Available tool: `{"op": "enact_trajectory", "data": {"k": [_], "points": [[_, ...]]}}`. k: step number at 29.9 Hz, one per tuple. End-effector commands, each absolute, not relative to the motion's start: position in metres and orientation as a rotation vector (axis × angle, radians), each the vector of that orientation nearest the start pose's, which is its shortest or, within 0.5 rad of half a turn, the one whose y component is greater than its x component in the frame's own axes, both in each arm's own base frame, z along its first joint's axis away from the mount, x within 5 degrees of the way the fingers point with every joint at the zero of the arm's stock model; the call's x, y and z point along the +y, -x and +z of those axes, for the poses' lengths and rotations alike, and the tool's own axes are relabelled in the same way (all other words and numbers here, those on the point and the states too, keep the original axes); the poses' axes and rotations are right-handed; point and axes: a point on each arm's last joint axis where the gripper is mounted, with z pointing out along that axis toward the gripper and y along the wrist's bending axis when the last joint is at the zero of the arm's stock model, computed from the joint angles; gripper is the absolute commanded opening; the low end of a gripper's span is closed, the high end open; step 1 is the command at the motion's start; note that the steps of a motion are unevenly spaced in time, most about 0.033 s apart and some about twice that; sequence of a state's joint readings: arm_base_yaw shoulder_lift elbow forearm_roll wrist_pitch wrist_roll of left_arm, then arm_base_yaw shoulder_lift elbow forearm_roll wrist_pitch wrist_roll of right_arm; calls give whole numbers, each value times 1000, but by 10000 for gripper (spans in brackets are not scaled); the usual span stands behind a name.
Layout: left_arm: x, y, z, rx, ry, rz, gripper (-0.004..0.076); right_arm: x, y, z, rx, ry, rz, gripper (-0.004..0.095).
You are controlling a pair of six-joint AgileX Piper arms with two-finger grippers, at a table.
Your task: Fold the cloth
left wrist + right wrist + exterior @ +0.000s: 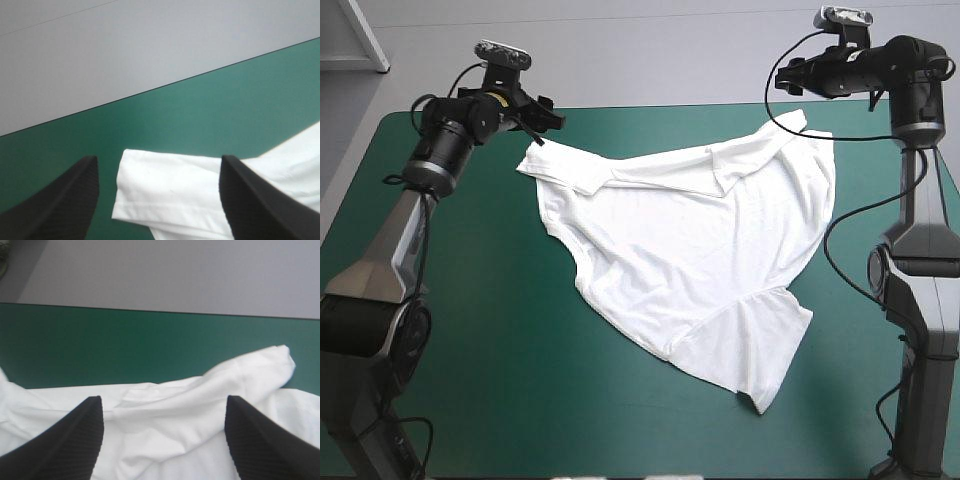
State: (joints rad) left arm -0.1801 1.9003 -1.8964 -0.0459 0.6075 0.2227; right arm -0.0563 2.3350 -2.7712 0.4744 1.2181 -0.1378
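Observation:
The white T-shirt lies spread on the teal-green cover, rumpled, with its far edge folded over and one sleeve pointing toward the near right. My left gripper hovers open high above the shirt's far left corner; that corner lies between and ahead of its black fingers. My right gripper is raised over the far right corner, open, with the shirt's folded edge lying below and ahead of its fingers. Neither gripper holds cloth.
Bare teal-green cover stretches wide on the left and along the near edge. The table's far edge runs close behind both grippers.

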Motion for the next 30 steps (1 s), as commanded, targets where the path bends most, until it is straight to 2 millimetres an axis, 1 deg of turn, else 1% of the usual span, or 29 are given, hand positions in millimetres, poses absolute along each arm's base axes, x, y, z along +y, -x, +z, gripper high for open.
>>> {"op": "enact_trajectory", "data": {"k": [1,4,7,8,10,13,14,15,16,18,20,21,22,24,26,27,30], "points": [[-75,-394,454,1952,-392,-28,503,17,-447,474,1982,161,535,617],[-70,-363,473,2001,-408,-31,501,21,-430,489,1987,165,531,615],[-66,-339,483,2065,-427,-33,484,29,-413,489,2049,187,538,615],[-65,-334,484,2083,-432,-25,477,34,-404,489,2070,206,539,615],[-61,-325,486,2116,-442,11,465,45,-388,479,2145,246,534,612],[-58,-320,484,2159,-460,47,465,64,-360,459,2250,342,530,611],[-57,-321,482,2168,-468,62,465,69,-352,448,2298,362,526,611],[-56,-324,479,2168,-476,91,465,74,-337,443,2327,398,503,611],[-53,-327,474,2167,-478,134,465,76,-328,432,2371,413,481,611],[-44,-334,465,2169,-444,223,465,81,-303,419,2428,422,455,611],[-32,-341,453,2172,-370,242,465,82,-280,415,2435,416,465,611],[-22,-346,444,2186,-317,213,465,82,-265,411,2440,397,477,611],[-15,-350,438,2182,-279,176,465,81,-255,409,2441,380,482,611],[-4,-357,420,2199,-212,45,465,80,-233,405,2439,372,496,611],[7,-366,402,2211,-167,-109,465,81,-217,400,2446,368,508,611],[11,-371,396,2217,-164,-156,465,81,-210,399,2450,377,510,611],[10,-389,372,2255,-175,-274,465,87,-197,396,2469,397,520,611]]}}
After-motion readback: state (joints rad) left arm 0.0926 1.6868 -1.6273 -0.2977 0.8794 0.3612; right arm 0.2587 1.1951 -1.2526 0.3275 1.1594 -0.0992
